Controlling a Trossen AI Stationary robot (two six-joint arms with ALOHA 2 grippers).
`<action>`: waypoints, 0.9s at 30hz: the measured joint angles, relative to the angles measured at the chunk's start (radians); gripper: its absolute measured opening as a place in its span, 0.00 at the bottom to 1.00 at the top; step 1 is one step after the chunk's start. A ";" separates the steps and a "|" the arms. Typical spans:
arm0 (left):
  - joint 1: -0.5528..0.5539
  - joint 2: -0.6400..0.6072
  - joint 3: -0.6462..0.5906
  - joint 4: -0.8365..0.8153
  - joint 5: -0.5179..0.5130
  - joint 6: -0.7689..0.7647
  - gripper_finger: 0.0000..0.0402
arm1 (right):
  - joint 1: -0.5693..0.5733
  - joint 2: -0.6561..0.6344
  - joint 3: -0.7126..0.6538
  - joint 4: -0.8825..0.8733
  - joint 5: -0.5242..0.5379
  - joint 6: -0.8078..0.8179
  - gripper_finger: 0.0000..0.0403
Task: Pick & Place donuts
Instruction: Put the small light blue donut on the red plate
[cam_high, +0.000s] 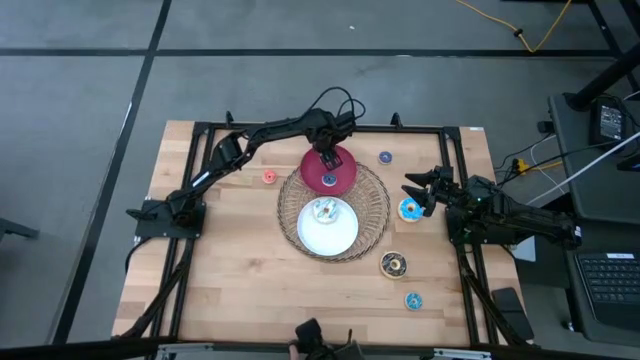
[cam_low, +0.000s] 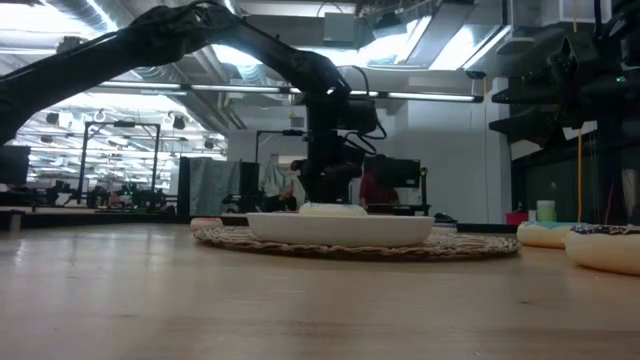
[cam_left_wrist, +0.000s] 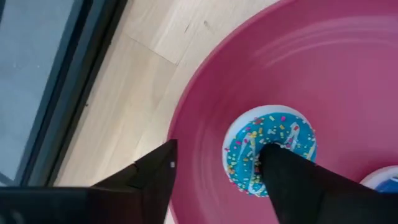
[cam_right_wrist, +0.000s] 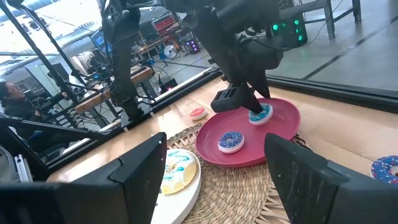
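1. pale wooden tabletop (cam_high: 230, 260) with a black frame carries a round wicker tray (cam_high: 372, 190), the landmark for everything below.
2. on the tray's far part rests a red round plate (cam_high: 345, 178); on its near part a white round plate (cam_high: 335, 235).
3. left gripper (cam_right_wrist: 244, 102) hangs over the red plate, jaws parted, one dark finger (cam_left_wrist: 292, 180) down in the hole of a blue-iced sprinkled donut (cam_left_wrist: 249, 149); whether it is gripped cannot be told.
4. second blue donut (cam_right_wrist: 231, 140) lies on the same red plate, nearer the tray's middle.
5. white iced donut (cam_high: 324, 210) sits on the white plate.
6. right gripper (cam_high: 418, 190) waits just right of the tray, jaws open and holding nothing, beside a light blue donut (cam_high: 409, 210).
7. off the tray: an orange-pink donut (cam_high: 269, 177) to its left, a dark blue donut (cam_high: 386, 157) beyond its far right edge, a dark brown donut (cam_high: 393, 264) near its near right edge, another blue donut (cam_high: 413, 300) nearer still.
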 joint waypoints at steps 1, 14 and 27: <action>0.000 0.000 0.000 0.000 -0.001 0.001 0.58 | 0.000 0.000 0.000 0.000 0.000 0.000 0.67; 0.000 0.000 0.000 -0.001 -0.091 0.037 0.73 | 0.000 0.000 0.000 0.000 0.000 0.000 0.67; -0.004 0.000 0.000 -0.023 -0.083 0.037 0.38 | 0.000 0.000 0.000 0.000 0.000 0.000 0.67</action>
